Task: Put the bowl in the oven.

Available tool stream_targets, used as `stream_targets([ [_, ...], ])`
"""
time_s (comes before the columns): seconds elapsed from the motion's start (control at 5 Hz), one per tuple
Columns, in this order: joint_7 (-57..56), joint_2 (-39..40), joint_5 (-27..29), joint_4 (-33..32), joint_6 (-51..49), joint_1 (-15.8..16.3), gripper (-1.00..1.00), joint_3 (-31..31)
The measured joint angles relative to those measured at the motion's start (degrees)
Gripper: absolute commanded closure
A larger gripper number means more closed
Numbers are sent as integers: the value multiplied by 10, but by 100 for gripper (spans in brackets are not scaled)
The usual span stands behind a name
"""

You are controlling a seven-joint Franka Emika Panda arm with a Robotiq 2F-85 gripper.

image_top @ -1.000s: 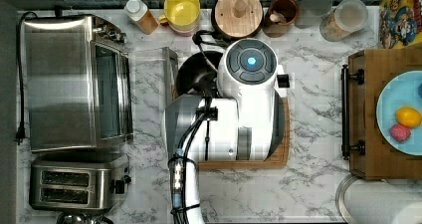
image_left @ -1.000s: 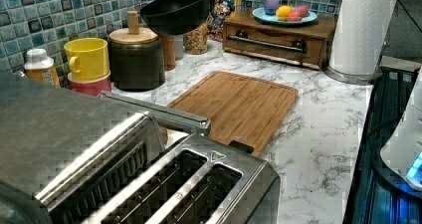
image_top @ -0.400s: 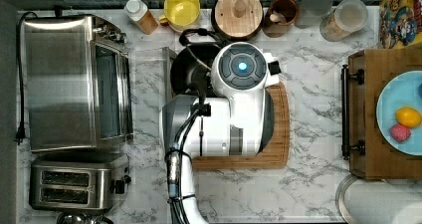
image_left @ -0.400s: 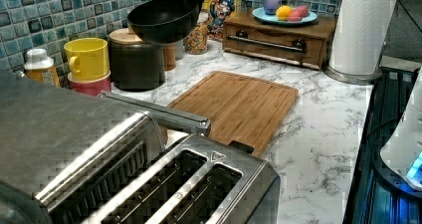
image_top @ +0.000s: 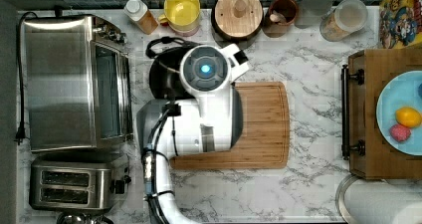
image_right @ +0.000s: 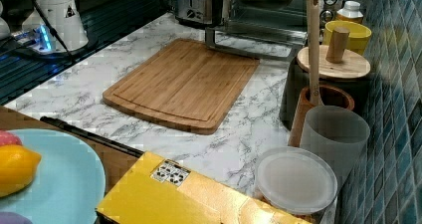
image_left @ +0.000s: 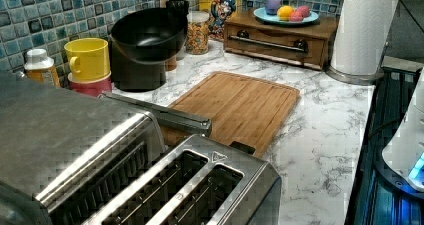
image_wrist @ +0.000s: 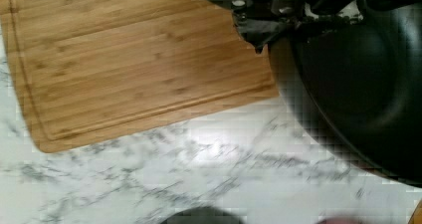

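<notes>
The oven [image_top: 74,82] stands with its door [image_left: 160,116] folded down flat, so its mouth is open toward the cutting board [image_top: 259,127]. The lowered door reaches toward the board's edge. Bare marble counter [image_top: 308,69] lies around the board. Along the tiled wall a yellow cup [image_top: 181,7], lidded canister [image_top: 239,10] and jars crowd the back. The toaster [image_top: 74,184] sits just beside the oven.

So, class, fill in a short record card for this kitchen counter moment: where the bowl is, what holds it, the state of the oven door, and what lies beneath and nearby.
bowl: black bowl, lifted clear of the counter, tilted
held by: gripper, gripping the bowl's rim
oven: oven at the top view's left, door folded down open
below: marble counter beside the wooden cutting board
nearby: yellow cup, wooden-lidded canister
status: bowl not yet in the oven
</notes>
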Motion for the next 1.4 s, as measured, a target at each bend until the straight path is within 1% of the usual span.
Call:
stream_targets([
  [0.2, -3, 14, -2, -2, 0, 12, 100, 29],
  [0.4, -2, 36, -30, -2, 0, 31, 100, 44],
  [0.6, 7, 67, -70, 1, 0, 39, 100, 60],
  [0.8, 8, 96, -79, 0, 1, 45, 100, 68],
  [1.2, 8, 91, -60, -24, 102, 45, 100, 72],
  [1.4, 16, 85, -65, -21, 107, 46, 100, 79],
])
